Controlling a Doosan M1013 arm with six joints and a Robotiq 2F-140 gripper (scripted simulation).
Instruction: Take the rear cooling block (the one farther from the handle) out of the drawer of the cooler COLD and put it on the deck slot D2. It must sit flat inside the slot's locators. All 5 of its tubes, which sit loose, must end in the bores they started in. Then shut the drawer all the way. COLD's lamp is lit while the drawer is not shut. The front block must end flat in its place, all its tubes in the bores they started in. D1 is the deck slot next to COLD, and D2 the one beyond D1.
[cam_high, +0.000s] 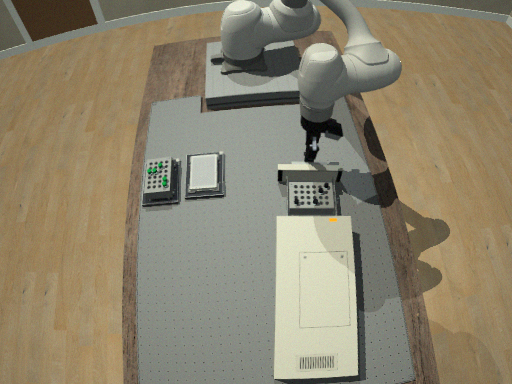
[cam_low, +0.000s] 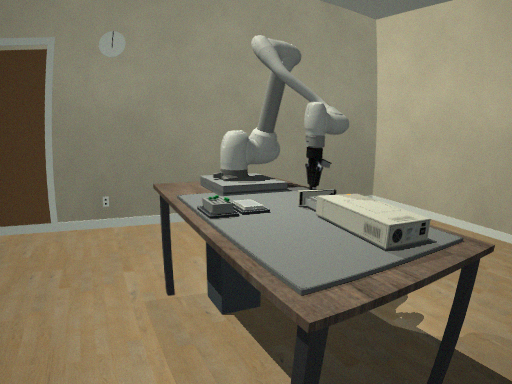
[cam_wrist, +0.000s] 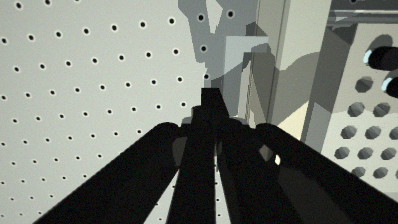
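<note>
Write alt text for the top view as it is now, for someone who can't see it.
A robot arm's shut gripper is at the front of a cooler's partly open drawer, which holds a block with dark tubes. The cooler's lamp glows orange. To the left, a block with green tubes sits in the far deck slot, beyond another slot holding a white plate.
</note>
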